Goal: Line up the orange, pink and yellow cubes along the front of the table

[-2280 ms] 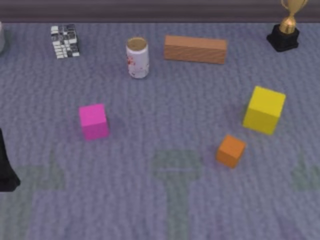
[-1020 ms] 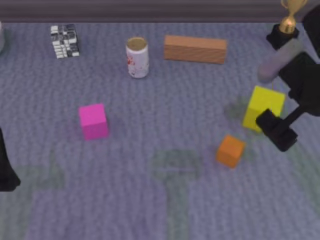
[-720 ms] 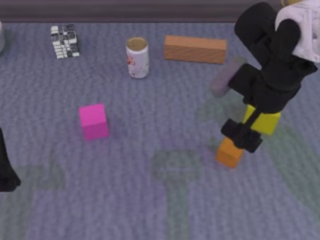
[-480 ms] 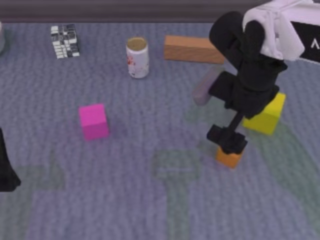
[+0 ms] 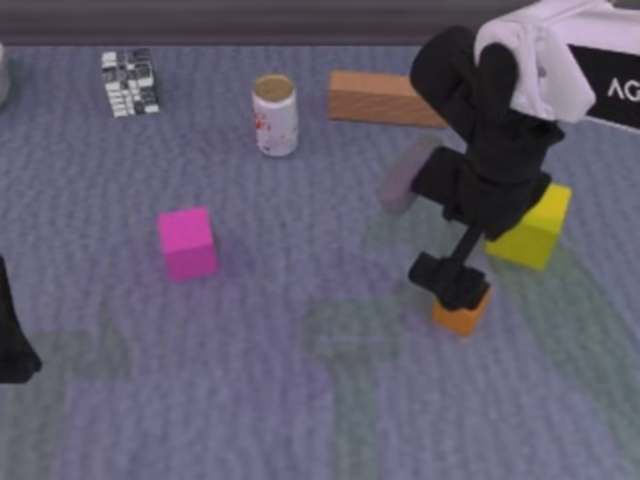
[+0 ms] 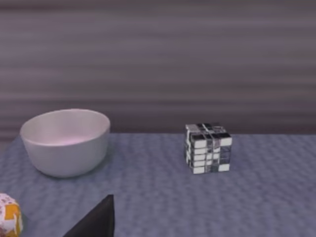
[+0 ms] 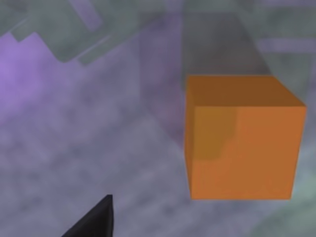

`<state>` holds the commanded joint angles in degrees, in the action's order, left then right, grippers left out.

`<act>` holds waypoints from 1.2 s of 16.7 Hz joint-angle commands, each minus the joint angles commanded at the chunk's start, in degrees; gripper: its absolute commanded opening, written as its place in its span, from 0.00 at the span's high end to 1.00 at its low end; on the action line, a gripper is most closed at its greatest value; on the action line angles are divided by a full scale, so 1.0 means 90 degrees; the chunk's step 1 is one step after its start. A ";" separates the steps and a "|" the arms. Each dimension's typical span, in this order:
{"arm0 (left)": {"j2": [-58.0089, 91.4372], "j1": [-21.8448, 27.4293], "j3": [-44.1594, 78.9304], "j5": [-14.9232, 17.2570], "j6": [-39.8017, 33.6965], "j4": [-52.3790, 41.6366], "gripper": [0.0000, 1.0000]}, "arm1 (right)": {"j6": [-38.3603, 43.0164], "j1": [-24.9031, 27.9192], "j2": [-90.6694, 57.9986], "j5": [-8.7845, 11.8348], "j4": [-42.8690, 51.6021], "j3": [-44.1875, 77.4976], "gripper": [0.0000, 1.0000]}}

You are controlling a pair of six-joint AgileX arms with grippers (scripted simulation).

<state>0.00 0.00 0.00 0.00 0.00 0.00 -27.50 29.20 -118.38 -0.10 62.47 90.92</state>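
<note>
The small orange cube [image 5: 463, 314] lies right of centre, and my right gripper [image 5: 450, 279] hovers right over it, open and holding nothing. In the right wrist view the orange cube [image 7: 242, 138] sits on the table ahead of one dark fingertip [image 7: 101, 217], not touching it. The large yellow cube [image 5: 537, 233] stands just behind and to the right, partly covered by the right arm. The pink cube [image 5: 187, 243] rests alone at the left of centre. My left gripper [image 5: 12, 350] is parked at the left edge, open.
At the back stand a black-and-white patterned cube [image 5: 130, 82], a white can [image 5: 275, 115] and a long wooden block [image 5: 375, 97]. The left wrist view shows a white bowl [image 6: 66, 140] beside the patterned cube [image 6: 207, 148].
My right arm has swung in from the right rear and come down over the orange cube, slowing in the last half second. The cubes and the left arm have not moved.
</note>
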 joint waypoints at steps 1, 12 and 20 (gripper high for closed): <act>0.0000 0.0000 0.0000 0.0000 0.0000 0.0000 0.00 | -0.0006 0.0009 -0.0041 -0.0001 -0.0084 -0.0060 0.00; 0.0000 0.0000 0.0000 0.0000 0.0000 0.0000 0.00 | 0.0017 0.0039 -0.0843 -0.0008 -0.1917 -0.1082 0.00; 0.0000 0.0000 0.0000 0.0000 0.0000 0.0000 0.00 | 0.0017 0.0039 -0.0843 -0.0008 -0.1917 -0.1082 0.53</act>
<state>0.00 0.00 0.00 0.00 0.00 0.00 -27.35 29.55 -125.96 -0.17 45.22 81.19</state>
